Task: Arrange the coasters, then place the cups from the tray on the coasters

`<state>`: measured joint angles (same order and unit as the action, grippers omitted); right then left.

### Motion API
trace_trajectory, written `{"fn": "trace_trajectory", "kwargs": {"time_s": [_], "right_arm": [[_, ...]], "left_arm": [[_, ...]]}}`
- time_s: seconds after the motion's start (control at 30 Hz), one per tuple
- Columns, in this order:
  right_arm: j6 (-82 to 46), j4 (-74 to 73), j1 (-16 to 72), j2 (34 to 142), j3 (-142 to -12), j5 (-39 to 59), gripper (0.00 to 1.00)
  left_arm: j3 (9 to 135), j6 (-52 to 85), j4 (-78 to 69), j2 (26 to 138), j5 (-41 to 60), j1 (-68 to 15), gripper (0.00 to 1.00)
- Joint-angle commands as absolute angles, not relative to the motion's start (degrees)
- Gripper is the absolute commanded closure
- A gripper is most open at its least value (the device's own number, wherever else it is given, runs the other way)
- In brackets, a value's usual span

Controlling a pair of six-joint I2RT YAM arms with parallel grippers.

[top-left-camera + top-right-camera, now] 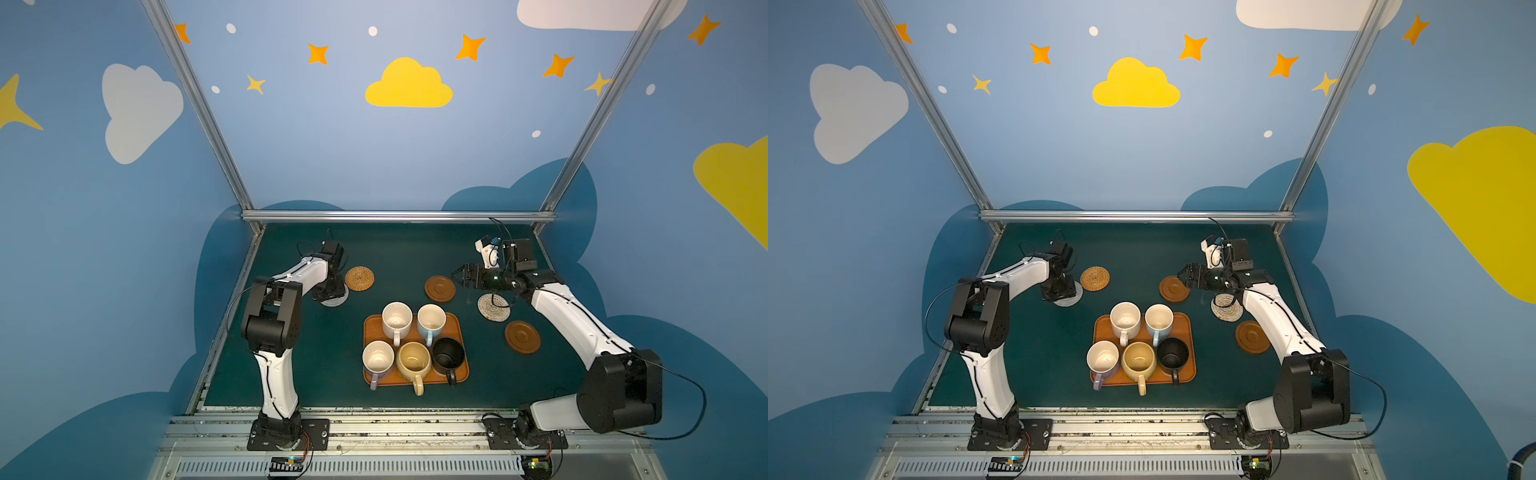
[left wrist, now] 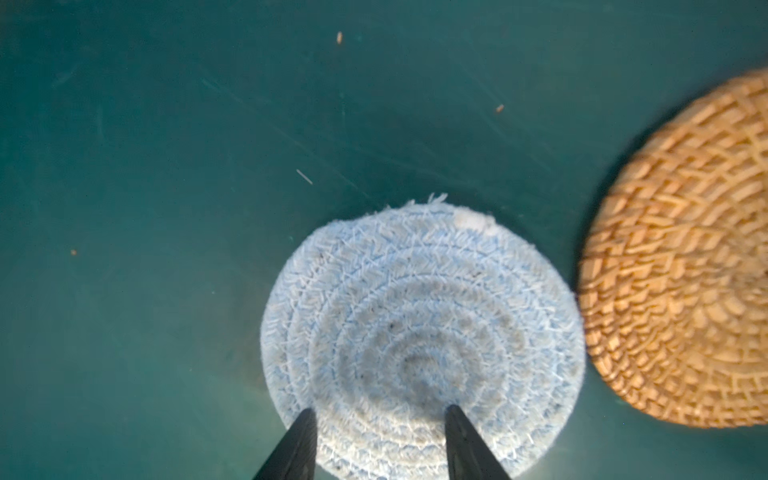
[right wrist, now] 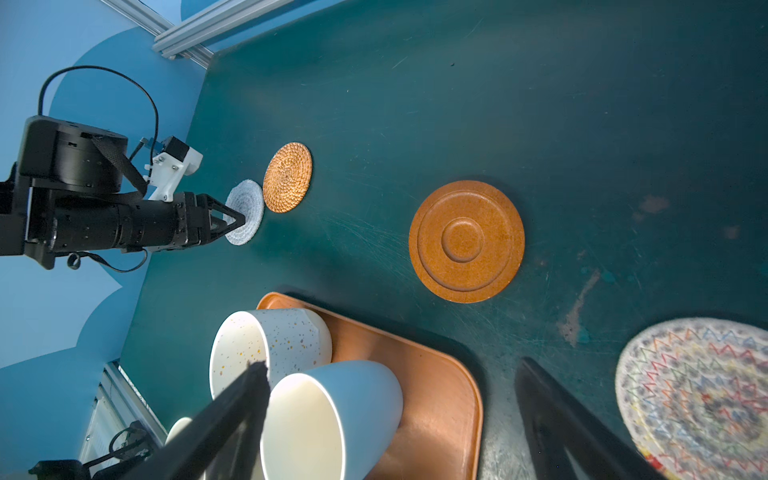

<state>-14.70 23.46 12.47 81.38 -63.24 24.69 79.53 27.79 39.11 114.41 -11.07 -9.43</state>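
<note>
Left end effector (image 2: 380, 411): jaws partly spread, clasping nothing, tips at the face of the grey-white woven coaster (image 2: 424, 332), which lies beyond the far-left corner of the tray (image 1: 456, 329); the rattan coaster (image 1: 359, 278) lies just beside it. Right end effector (image 1: 457, 275): jaws wide and empty, hovering beyond the tray's far-right corner, near one wooden coaster (image 1: 439, 288). Rope coaster (image 1: 493, 307) and second wooden coaster (image 1: 523, 336) lie right of the tray. All five cups (image 1: 413, 359) stand on the tray, on the worktop (image 1: 332, 353).
</note>
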Motion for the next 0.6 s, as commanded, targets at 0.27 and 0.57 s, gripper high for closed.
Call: {"fn": "trace_trajectory", "kwargs": {"time_s": [0.27,0.57], "right_arm": [[-15.3,21.7,11.9,78.8,-61.4,24.4,0.08],[-15.4,21.6,11.8,78.8,-61.3,24.6,0.08]], "left_arm": [[74.6,27.0,42.3,115.2,-6.4,-12.7,0.46],[74.6,28.7,44.2,111.8,-9.1,-14.6,0.48]]}}
